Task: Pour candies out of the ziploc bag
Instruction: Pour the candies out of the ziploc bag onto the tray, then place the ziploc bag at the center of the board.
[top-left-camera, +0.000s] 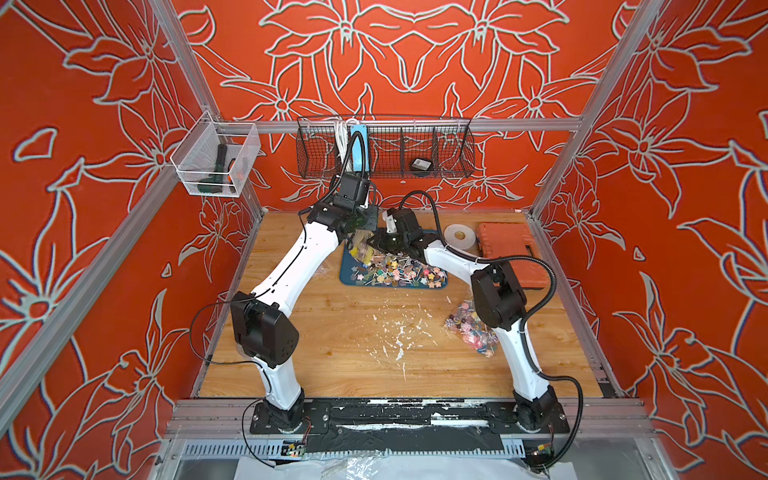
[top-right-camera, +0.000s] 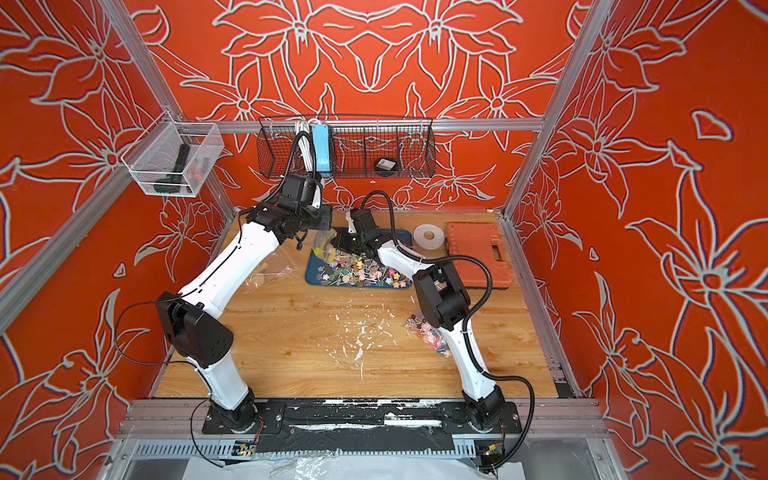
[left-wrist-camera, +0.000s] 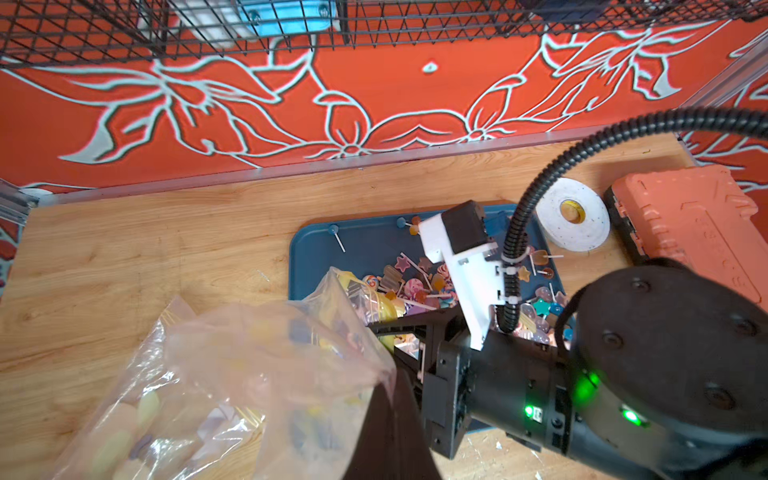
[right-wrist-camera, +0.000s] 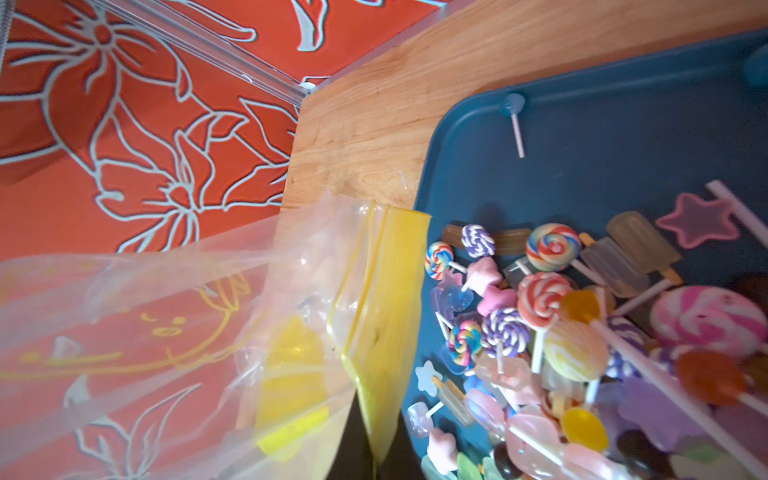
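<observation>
The ziploc bag (top-left-camera: 360, 245) (top-right-camera: 325, 243), clear plastic with a yellow zip strip (right-wrist-camera: 395, 311), hangs over the left end of the blue tray (top-left-camera: 347, 275) (left-wrist-camera: 316, 249). My left gripper (left-wrist-camera: 390, 386) is shut on one edge of the bag (left-wrist-camera: 249, 374). My right gripper (right-wrist-camera: 376, 457) is shut on the yellow strip; it also shows in the left wrist view (left-wrist-camera: 382, 328). The candies (top-left-camera: 395, 272) (top-right-camera: 361, 272) (right-wrist-camera: 561, 332) lie heaped on the tray. Blurred shapes show through the plastic; I cannot tell whether they are candies or print.
A second bag full of candies (top-left-camera: 471, 332) lies by the right arm's elbow. A flat clear bag (top-right-camera: 270, 274) lies under the left arm. A white tape roll (top-left-camera: 459, 237) and an orange tool case (top-left-camera: 511, 253) sit right of the tray. A wire basket (top-left-camera: 386, 147) hangs behind.
</observation>
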